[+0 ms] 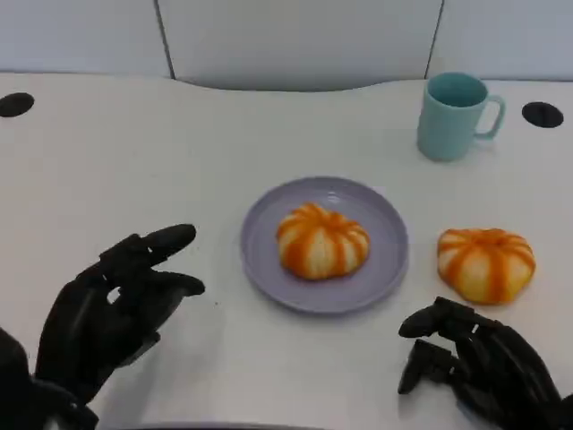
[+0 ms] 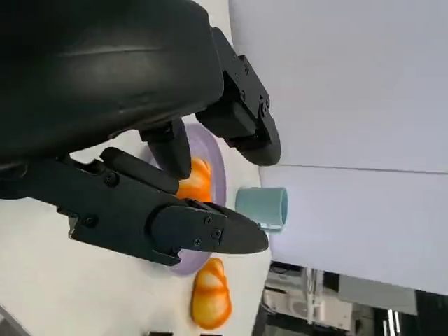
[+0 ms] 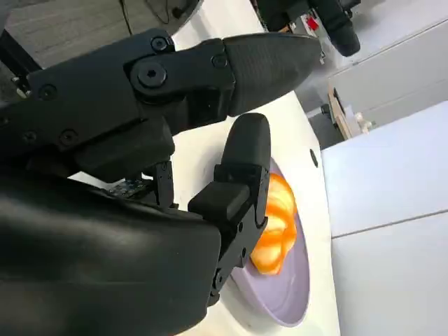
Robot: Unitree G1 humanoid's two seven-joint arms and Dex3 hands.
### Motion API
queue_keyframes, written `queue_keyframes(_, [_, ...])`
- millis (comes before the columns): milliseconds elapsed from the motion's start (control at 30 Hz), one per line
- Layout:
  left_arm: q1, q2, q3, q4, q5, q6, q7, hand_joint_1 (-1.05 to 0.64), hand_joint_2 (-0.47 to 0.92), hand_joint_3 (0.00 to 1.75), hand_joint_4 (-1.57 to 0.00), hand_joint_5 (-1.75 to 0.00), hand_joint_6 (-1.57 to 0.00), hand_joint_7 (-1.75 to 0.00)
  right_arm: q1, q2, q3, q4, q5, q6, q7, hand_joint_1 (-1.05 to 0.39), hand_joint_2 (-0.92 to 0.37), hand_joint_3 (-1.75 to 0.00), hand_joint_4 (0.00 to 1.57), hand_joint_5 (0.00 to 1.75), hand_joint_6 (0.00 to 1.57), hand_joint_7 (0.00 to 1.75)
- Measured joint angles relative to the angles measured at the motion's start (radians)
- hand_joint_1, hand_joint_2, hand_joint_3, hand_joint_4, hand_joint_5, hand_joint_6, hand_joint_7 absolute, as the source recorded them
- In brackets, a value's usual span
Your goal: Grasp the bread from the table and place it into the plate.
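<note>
A lavender plate (image 1: 387,235) lies at the table's middle with one orange-striped bread roll (image 1: 322,240) on it. A second bread roll (image 1: 486,263) sits on the table just right of the plate. My right hand (image 1: 474,365) hovers near the front edge, just short of that roll, fingers apart and holding nothing. My left hand (image 1: 116,309) stands left of the plate, fingers spread and empty. The left wrist view shows the plate (image 2: 215,157), the roll on it (image 2: 199,180) and the loose roll (image 2: 210,297). In the right wrist view the roll on the plate (image 3: 276,224) lies past my fingers.
A teal mug (image 1: 452,115) stands at the back right, handle to the right; it also appears as the mug (image 2: 262,206) in the left wrist view. Two dark cable holes (image 1: 542,114) mark the table's far corners. A white wall panel runs behind the table.
</note>
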Motion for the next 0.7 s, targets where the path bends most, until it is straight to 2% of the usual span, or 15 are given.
queue_keyframes(33, [0.013, -0.002, 0.002, -0.006, 0.000, 0.009, 0.000, -0.56, 0.92, 0.28, -0.24, -1.69, -0.30, -1.21, 0.000, 0.000, 0.000, 0.001, 0.000, -0.002, 0.001, -0.53, -0.92, -0.28, 0.56, 1.50, 0.62, 1.06])
queue_keyframes(67, [0.024, -0.004, 0.006, -0.009, -0.003, 0.018, -0.003, -0.54, 0.92, 0.29, -0.24, -1.72, -0.29, -1.29, -0.001, 0.000, 0.000, 0.003, -0.001, -0.004, 0.001, -0.53, -0.92, -0.28, 0.55, 1.50, 0.62, 1.06])
queue_keyframes(167, [0.061, -0.014, 0.025, -0.012, -0.030, 0.031, -0.011, -0.51, 0.92, 0.29, -0.31, -1.74, -0.27, -1.46, -0.003, 0.000, 0.000, 0.011, -0.003, -0.015, 0.001, -0.54, -0.92, -0.29, 0.55, 1.51, 0.62, 1.06])
queue_keyframes(367, [0.090, -0.042, 0.061, 0.021, -0.109, 0.101, -0.063, -0.50, 0.92, 0.22, -0.33, -1.75, -0.18, -1.67, -0.009, 0.000, -0.001, 0.027, -0.004, -0.031, -0.001, -0.55, -0.92, -0.29, 0.55, 1.53, 0.62, 1.06])
queue_keyframes(500, [0.085, -0.056, 0.089, 0.092, -0.130, 0.104, -0.113, -0.50, 0.92, 0.20, -0.33, -1.75, -0.16, -1.72, -0.009, 0.000, 0.001, 0.029, -0.007, -0.040, -0.002, -0.55, -0.92, -0.29, 0.55, 1.53, 0.62, 1.07])
queue_keyframes(700, [0.063, -0.073, 0.122, 0.160, -0.136, 0.071, -0.165, -0.52, 0.92, 0.16, -0.35, -1.75, -0.21, -1.66, -0.009, 0.000, 0.000, 0.028, -0.008, -0.040, -0.002, -0.54, -0.92, -0.30, 0.54, 1.54, 0.61, 1.07])
